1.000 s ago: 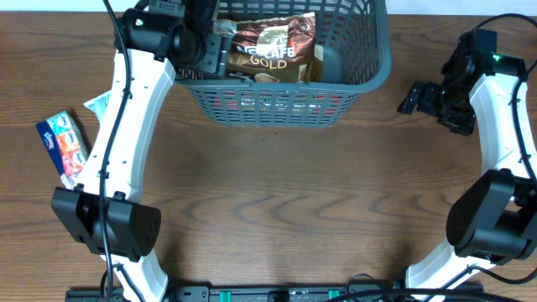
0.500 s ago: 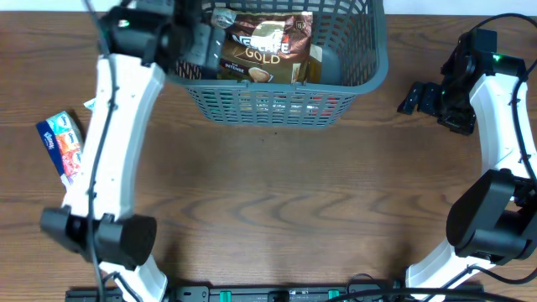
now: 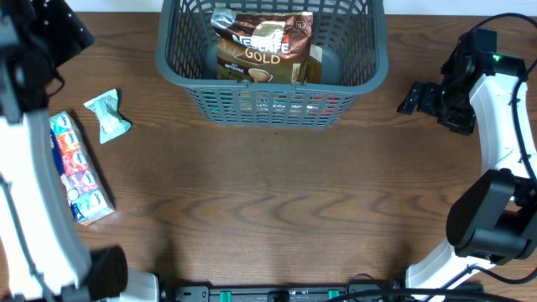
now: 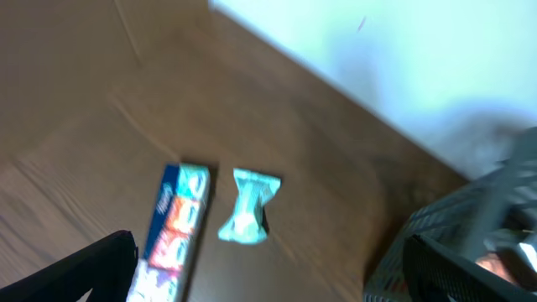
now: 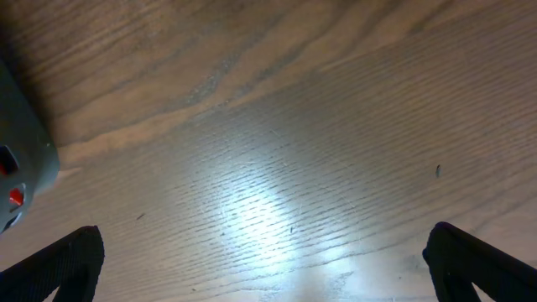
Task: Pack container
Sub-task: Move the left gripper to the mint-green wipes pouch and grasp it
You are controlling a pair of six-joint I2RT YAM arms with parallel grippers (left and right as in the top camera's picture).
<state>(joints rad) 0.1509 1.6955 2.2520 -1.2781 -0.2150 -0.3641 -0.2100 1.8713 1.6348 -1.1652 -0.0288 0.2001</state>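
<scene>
The container (image 3: 273, 101) is a dark grey lattice basket at the table's back middle. A brown Nescafe Gold bag (image 3: 264, 46) lies inside it. My left gripper (image 3: 52, 32) is high over the far left of the table, open and empty. In the blurred left wrist view its fingers (image 4: 268, 281) frame a teal packet (image 4: 246, 216) and a colourful box (image 4: 172, 239), with the container's corner (image 4: 470, 243) at the right. My right gripper (image 3: 413, 98) hovers right of the container, open and empty (image 5: 264, 260); the right wrist view shows only wood and the container's edge (image 5: 17, 168).
The small teal packet (image 3: 107, 114) lies on the table left of the container. The long colourful box (image 3: 78, 168) lies near the left edge, below the packet. The white left arm (image 3: 33, 210) runs along the left edge. A white wall (image 4: 377, 50) lies behind the table.
My left arm has swung from the container's left rim out to the far left, uncovering the teal packet and the whole box. The right arm has not moved.
</scene>
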